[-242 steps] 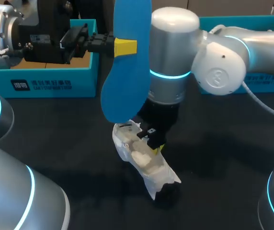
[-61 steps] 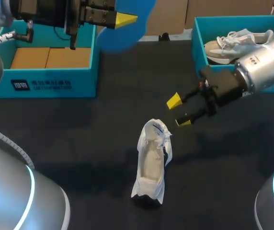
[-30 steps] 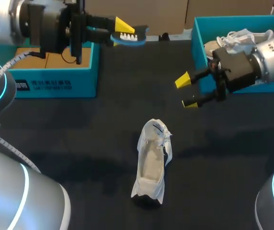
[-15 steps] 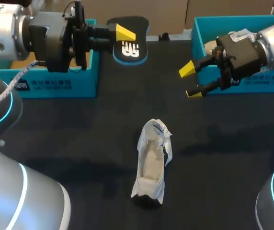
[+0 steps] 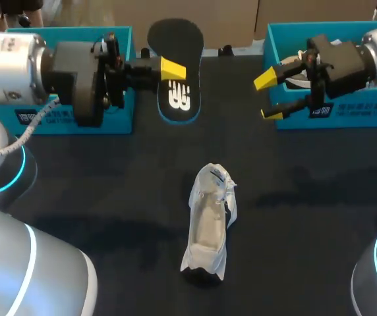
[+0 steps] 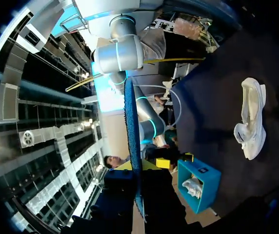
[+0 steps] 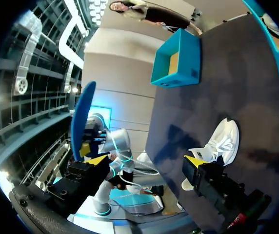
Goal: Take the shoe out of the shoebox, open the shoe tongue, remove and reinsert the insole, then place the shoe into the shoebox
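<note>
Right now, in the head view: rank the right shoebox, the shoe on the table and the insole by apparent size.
Largest: right shoebox, though partly hidden.
Then shoe and insole: they look alike, and the insole is held up nearer the camera, so unranked.

The white shoe (image 5: 209, 224) sits upright mid-desk, mouth open. Its black, blue-edged insole (image 5: 176, 79) hangs raised near the far edge. Teal left shoebox (image 5: 121, 122) and right shoebox (image 5: 373, 113) occupy the far corners.

White shoe (image 5: 209, 227), black insole (image 5: 178, 99) (blue-rimmed), teal shoebox (image 5: 360, 116).

two shoes (image 5: 209, 224); one insole (image 5: 178, 92); two shoeboxes (image 5: 119, 113)
</note>
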